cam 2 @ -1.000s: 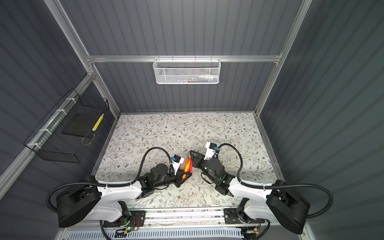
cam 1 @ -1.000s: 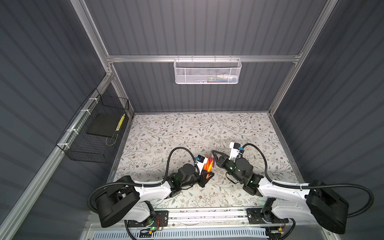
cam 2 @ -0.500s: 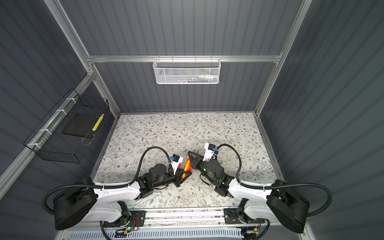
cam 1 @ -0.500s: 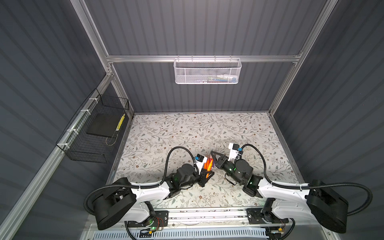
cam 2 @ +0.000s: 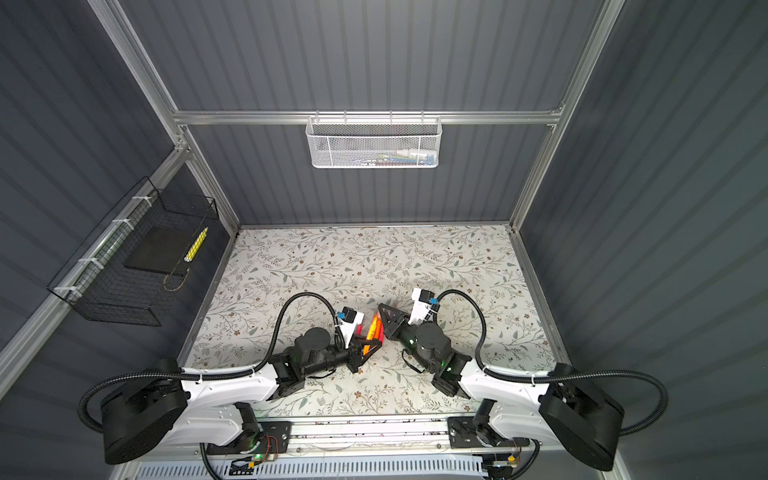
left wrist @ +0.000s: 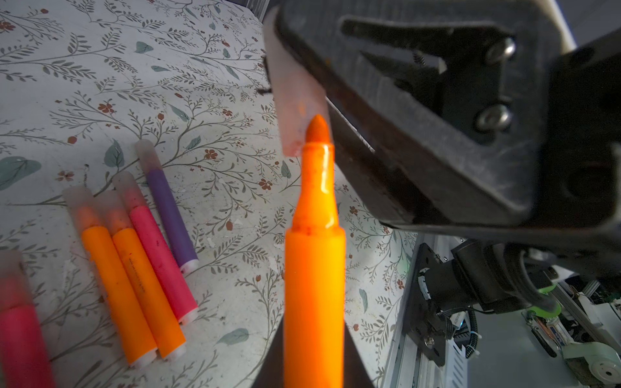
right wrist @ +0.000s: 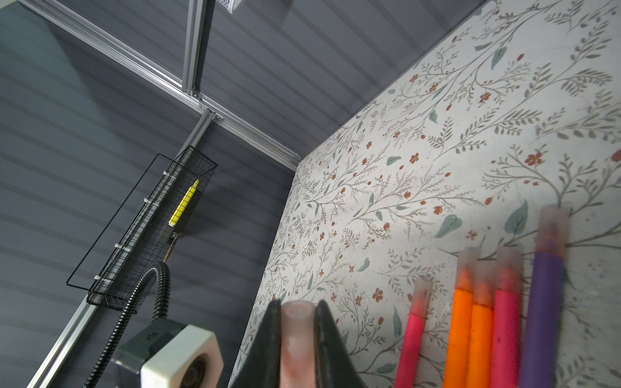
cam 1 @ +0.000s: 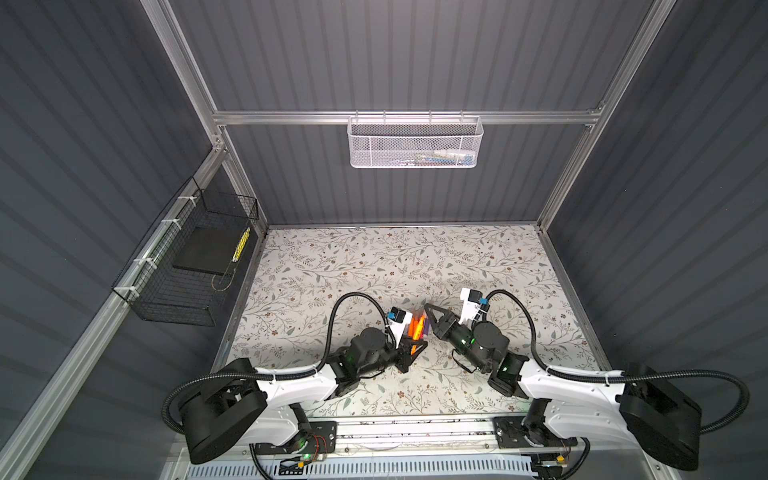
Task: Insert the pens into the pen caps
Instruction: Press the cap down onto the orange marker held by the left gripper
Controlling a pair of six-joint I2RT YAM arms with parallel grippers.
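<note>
Orange pen [left wrist: 314, 268] in left claw [cam 1: 412, 347]

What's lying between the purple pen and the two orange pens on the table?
A capped pink-red pen, beside the purple pen and orange pens, seen in the left wrist view.

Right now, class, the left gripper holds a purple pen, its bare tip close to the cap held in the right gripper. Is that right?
Not quite. The left gripper holds an orange pen, not a purple one, as the left wrist view shows; the purple pen lies capped on the table. The rest stands: its bare tip is close to the cap in the right gripper.
</note>
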